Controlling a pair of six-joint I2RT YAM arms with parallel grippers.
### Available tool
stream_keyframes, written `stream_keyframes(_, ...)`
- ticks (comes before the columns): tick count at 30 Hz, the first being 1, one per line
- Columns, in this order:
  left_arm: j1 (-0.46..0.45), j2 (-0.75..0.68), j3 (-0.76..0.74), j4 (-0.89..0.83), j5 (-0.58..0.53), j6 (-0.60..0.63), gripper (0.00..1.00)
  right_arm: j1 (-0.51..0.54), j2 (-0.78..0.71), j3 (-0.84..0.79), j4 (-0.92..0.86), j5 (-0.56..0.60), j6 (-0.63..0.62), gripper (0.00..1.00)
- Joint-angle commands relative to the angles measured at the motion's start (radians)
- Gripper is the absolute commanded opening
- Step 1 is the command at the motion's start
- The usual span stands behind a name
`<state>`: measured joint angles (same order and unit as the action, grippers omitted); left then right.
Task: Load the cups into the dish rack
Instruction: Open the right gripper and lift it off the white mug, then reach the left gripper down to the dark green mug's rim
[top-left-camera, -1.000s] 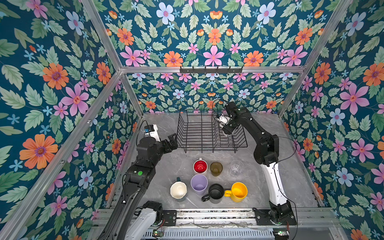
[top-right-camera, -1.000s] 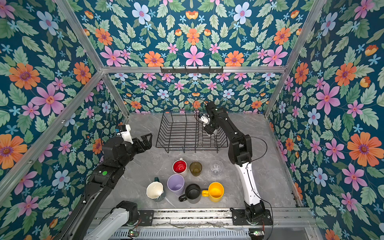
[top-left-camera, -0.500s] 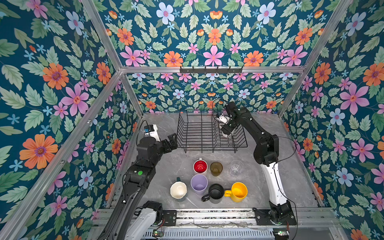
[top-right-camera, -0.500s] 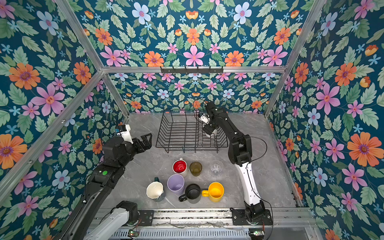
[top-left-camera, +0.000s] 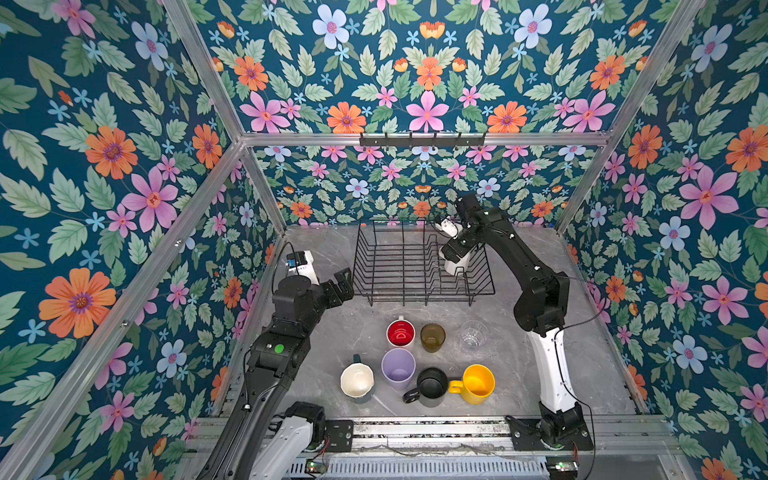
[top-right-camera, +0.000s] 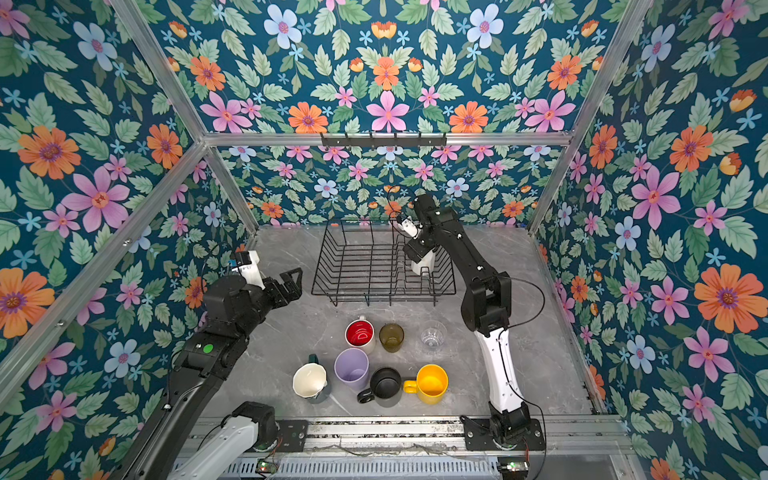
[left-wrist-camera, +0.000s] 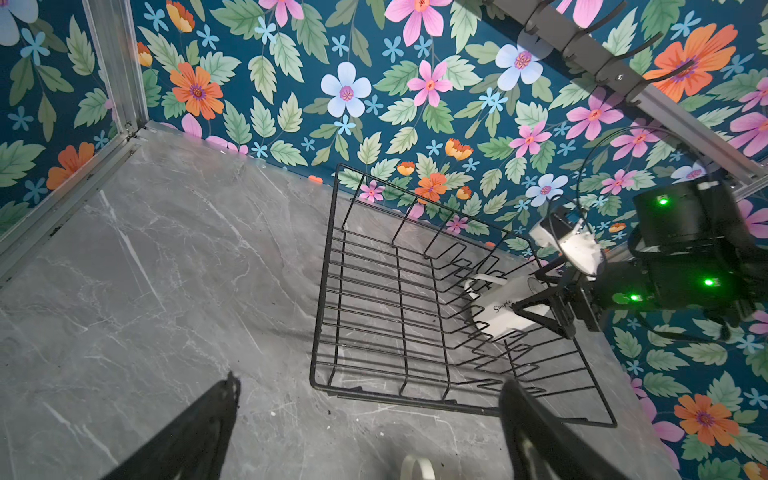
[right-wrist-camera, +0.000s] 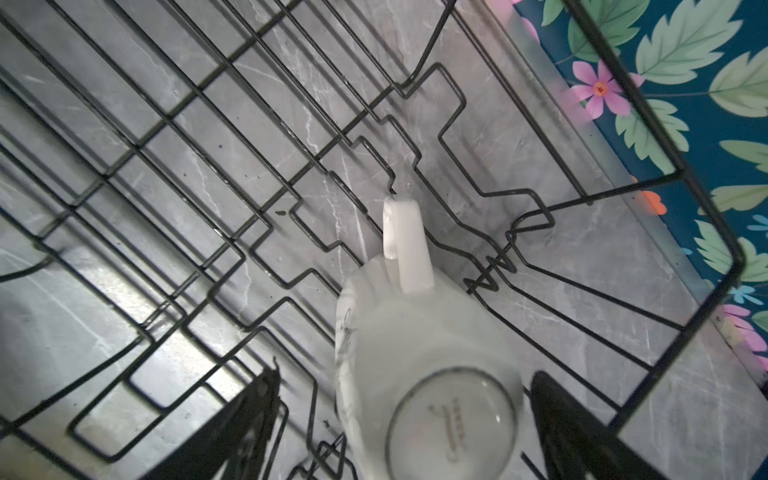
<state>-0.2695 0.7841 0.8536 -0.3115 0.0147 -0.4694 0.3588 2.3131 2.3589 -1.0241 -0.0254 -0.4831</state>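
The black wire dish rack (top-left-camera: 399, 266) (top-right-camera: 365, 266) (left-wrist-camera: 415, 299) stands at the back of the grey table. One cream mug (top-left-camera: 456, 267) (top-right-camera: 424, 264) (left-wrist-camera: 505, 309) (right-wrist-camera: 424, 357) rests in its right end, base up, leaning on the divider prongs. My right gripper (top-left-camera: 454, 254) (right-wrist-camera: 405, 376) is open astride that mug, with a gap on each side. My left gripper (top-left-camera: 343, 282) (left-wrist-camera: 370, 382) hovers open and empty just left of the rack. Several cups stand in front: red-inside mug (top-left-camera: 400, 332), amber glass (top-left-camera: 432, 336), clear glass (top-left-camera: 473, 334), lilac tumbler (top-left-camera: 398, 368), green mug (top-left-camera: 356, 380), black mug (top-left-camera: 432, 384), yellow mug (top-left-camera: 478, 384).
A black hook rail (top-left-camera: 422, 141) hangs on the back frame bar above the rack. Floral walls and aluminium posts close in the table on three sides. The right arm's elbow (top-left-camera: 540, 299) stands beside the rack's front right corner.
The right gripper's jaws have spread wider, letting go of the cream mug, which stays in the rack. The left arm has not moved.
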Motion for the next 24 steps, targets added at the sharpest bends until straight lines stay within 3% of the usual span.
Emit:
stream_keyframes(1,0.001,-0.002,0.015,-0.053,-0.043,-0.01,1.0,-0.006,-0.027,-0.004,0.018,-0.026,0.094,0.94)
stream_keyframes(6,0.001,-0.001,0.047,-0.144,-0.036,-0.023,1.0,-0.006,-0.108,-0.064,0.064,-0.036,0.253,0.94)
stream_keyframes(15,0.001,-0.045,0.074,-0.323,0.001,-0.067,0.99,-0.005,-0.479,-0.534,0.438,-0.162,0.512,0.94)
stream_keyframes(24,0.001,-0.098,0.055,-0.516,0.057,-0.103,0.97,0.011,-0.678,-0.777,0.553,-0.163,0.579,0.94)
